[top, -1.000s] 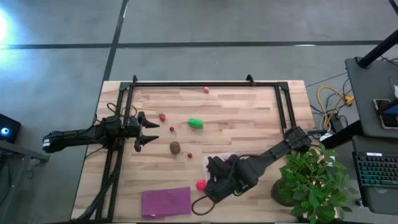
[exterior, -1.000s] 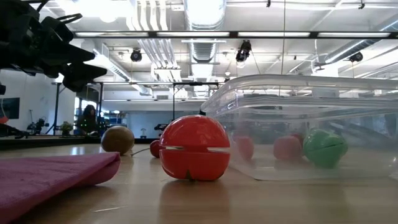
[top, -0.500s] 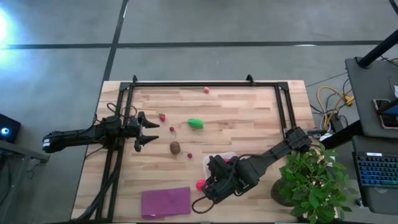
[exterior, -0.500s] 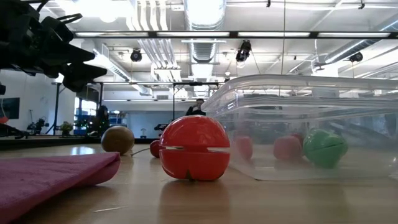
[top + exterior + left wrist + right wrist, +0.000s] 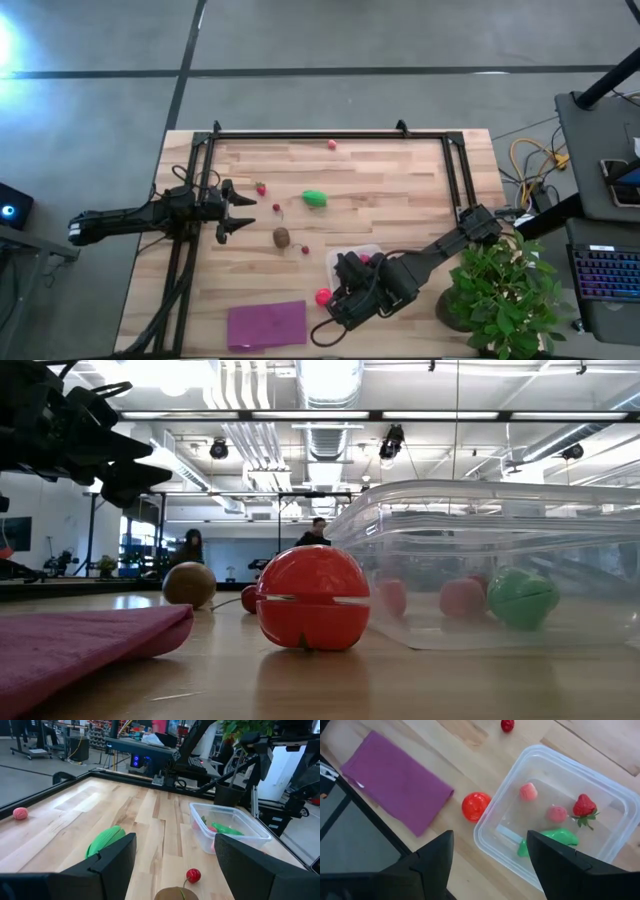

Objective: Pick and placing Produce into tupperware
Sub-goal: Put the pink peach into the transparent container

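The clear tupperware (image 5: 555,815) sits on the table's near right part and holds a green oblong piece (image 5: 550,840), two pink pieces (image 5: 528,791) and a strawberry (image 5: 583,806). My right gripper (image 5: 345,292) hovers open above its near left corner, touching nothing. The red ball (image 5: 322,296) rests on the table just left of the tupperware (image 5: 500,560). The second green piece (image 5: 314,199), the brown kiwi ball (image 5: 281,237), small red berries (image 5: 261,188) and a pink berry (image 5: 331,144) lie on the wood. My left gripper (image 5: 236,210) waits open at the left, above the table.
A flat purple sheet (image 5: 266,323) lies at the near edge, left of the red ball. A leafy potted plant (image 5: 505,290) stands at the near right corner beside my right arm. A black frame (image 5: 330,133) runs along the far and side edges.
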Available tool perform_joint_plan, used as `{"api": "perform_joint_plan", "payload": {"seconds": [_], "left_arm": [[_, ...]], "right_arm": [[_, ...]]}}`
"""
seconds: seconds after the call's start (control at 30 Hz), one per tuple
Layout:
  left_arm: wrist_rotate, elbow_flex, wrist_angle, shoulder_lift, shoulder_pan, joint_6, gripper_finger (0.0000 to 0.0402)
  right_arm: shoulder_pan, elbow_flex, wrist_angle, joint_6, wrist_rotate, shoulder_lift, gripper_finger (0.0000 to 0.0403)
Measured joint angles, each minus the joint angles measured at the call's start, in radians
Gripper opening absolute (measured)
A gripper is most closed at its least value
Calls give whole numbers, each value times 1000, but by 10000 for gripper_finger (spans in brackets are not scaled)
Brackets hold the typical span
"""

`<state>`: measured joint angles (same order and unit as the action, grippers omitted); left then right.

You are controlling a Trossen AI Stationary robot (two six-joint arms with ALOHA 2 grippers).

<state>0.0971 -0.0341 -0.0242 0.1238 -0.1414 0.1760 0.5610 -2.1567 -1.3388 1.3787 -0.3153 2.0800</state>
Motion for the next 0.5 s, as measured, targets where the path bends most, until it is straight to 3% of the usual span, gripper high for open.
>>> {"api": "perform_joint_plan", "payload": {"seconds": [0.33,0.5], "left_arm": [[0,0,0,0,0,0,255],[0,0,0,0,0,0,255]], "right_arm": [[-14,-15,-6,-171,-25,-1,242],[-66,-58,79,-326,-61,-2,242]]}}
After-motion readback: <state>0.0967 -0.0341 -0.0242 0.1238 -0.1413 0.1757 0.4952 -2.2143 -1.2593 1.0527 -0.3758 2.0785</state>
